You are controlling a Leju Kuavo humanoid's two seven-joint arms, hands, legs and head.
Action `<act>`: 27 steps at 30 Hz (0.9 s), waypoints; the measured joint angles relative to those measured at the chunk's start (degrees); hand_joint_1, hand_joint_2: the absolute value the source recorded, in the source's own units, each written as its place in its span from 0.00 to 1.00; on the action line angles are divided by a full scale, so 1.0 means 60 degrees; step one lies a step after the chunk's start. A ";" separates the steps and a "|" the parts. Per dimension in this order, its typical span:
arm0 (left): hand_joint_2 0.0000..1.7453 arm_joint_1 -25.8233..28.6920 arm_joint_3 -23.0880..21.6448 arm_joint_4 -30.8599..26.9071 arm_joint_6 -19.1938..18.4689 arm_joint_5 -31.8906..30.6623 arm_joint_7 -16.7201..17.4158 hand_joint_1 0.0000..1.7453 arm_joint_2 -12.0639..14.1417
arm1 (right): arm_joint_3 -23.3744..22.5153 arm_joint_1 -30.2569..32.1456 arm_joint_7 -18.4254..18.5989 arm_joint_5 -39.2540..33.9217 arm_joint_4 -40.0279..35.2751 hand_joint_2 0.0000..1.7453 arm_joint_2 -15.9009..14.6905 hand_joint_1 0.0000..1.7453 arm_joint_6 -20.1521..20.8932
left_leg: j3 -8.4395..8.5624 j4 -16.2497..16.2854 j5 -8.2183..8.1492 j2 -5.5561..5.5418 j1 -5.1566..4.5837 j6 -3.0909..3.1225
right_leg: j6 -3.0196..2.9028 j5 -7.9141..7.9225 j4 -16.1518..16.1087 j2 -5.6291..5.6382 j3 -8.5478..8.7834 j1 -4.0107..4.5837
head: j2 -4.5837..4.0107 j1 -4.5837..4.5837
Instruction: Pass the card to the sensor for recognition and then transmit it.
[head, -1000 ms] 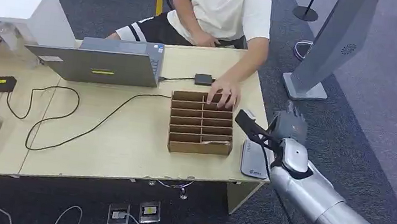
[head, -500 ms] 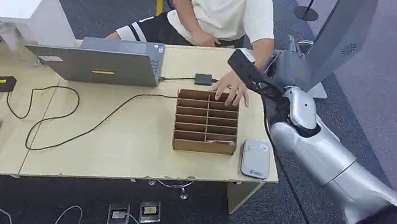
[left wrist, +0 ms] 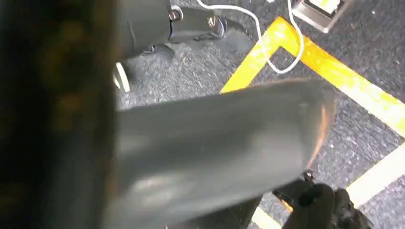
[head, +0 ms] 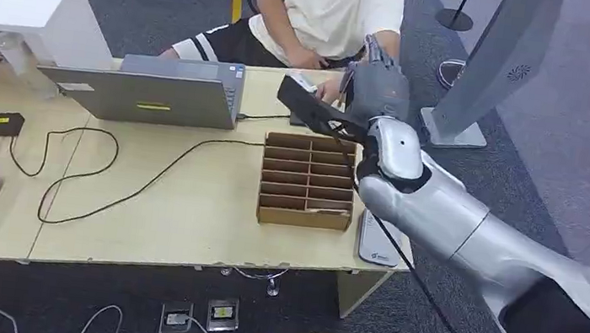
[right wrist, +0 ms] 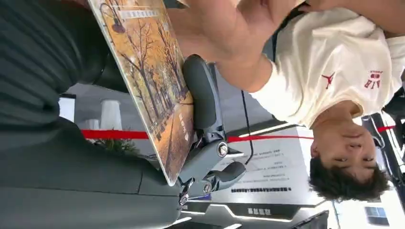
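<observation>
The right arm reaches up from the lower right and forward across the table [head: 184, 212], wrist cocked, with the right hand [head: 376, 83] raised above the table's far edge, just in front of the seated person [head: 336, 10]. The hand pinches the card [right wrist: 153, 81], thumb on one face and dark fingers [right wrist: 203, 100] on the other. In the right wrist view the card's printed face, an autumn tree scene, is turned toward the camera; its long axis runs out past the fingertips toward the person's forearm, and it stands edge-on rather than flat. From the head view I can make out the card itself beside the hand.

Below and behind the hand, nearer the robot, sits the cardboard divider box [head: 307, 181]; beside it, under the forearm, lies the grey sensor [head: 376, 240]. To the hand's left stands the laptop [head: 148, 93].

The left hand [left wrist: 215, 152] hangs blurred over the floor; whether it is spread or curled I cannot tell.
</observation>
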 joint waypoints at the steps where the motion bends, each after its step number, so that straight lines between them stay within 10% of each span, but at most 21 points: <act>1: 0.00 -0.0005 -0.0007 -0.0004 0.0000 0.0000 0.0000 0.00 0.0000 | 0.0066 -0.0001 0.0000 -0.0004 0.0040 1.00 0.0036 0.90 0.0015 | 0.0000 0.0000 0.0000 0.0000 0.0000 0.0000 | 0.0000 0.0000 0.0000 0.0000 -0.0001 0.0000 | 0.0000 0.0000; 7: 0.00 -0.0034 -0.0171 -0.0004 0.0004 0.0004 0.0000 0.00 0.0066 | 0.0401 -0.0002 0.0026 -0.0007 0.0314 1.00 0.0102 0.87 0.0015 | 0.0003 0.0001 0.0000 0.0000 0.0001 -0.0001 | 0.0000 0.0000 0.0000 -0.0001 -0.0003 0.0002 | 0.0000 -0.0004; 8: 0.00 -0.0035 -0.0189 -0.0004 0.0000 0.0018 0.0000 0.00 0.0069 | 0.0445 -0.0002 0.0029 -0.0037 0.0361 1.00 0.0102 0.60 0.0007 | 0.0003 0.0000 0.0000 0.0000 0.0001 -0.0001 | 0.0000 0.0000 0.0000 -0.0001 -0.0002 0.0002 | 0.0000 0.0000; 9: 0.00 -0.0041 -0.0218 -0.0004 0.0004 0.0043 0.0000 0.00 0.0073 | 0.0495 -0.0002 0.0033 -0.0058 0.0415 1.00 0.0102 0.01 0.0000 | 0.0004 0.0000 0.0000 0.0001 0.0001 -0.0001 | 0.0000 0.0000 0.0000 0.0001 -0.0002 0.0002 | 0.0000 0.0000; 19: 0.00 -0.0082 -0.0444 -0.0004 0.0000 0.0186 0.0004 0.00 0.0120 | 0.0835 0.0002 0.0062 -0.0047 0.0732 1.00 0.0055 0.00 -0.0346 | 0.0008 0.0002 0.0000 0.0008 0.0001 -0.0001 | 0.0000 0.0001 -0.0001 0.0014 -0.0004 0.0001 | 0.0000 0.0000; 27: 0.00 -0.0244 -0.0663 -0.0109 0.0004 0.0233 0.0342 0.00 0.0273 | 0.0630 0.0041 -0.0244 -0.1002 0.0670 1.00 -0.0018 0.00 -0.2474 | 0.0012 0.0002 0.0000 0.0010 0.0001 -0.0001 | 0.0000 0.0001 0.0000 0.0016 -0.0002 0.0002 | 0.0000 0.0000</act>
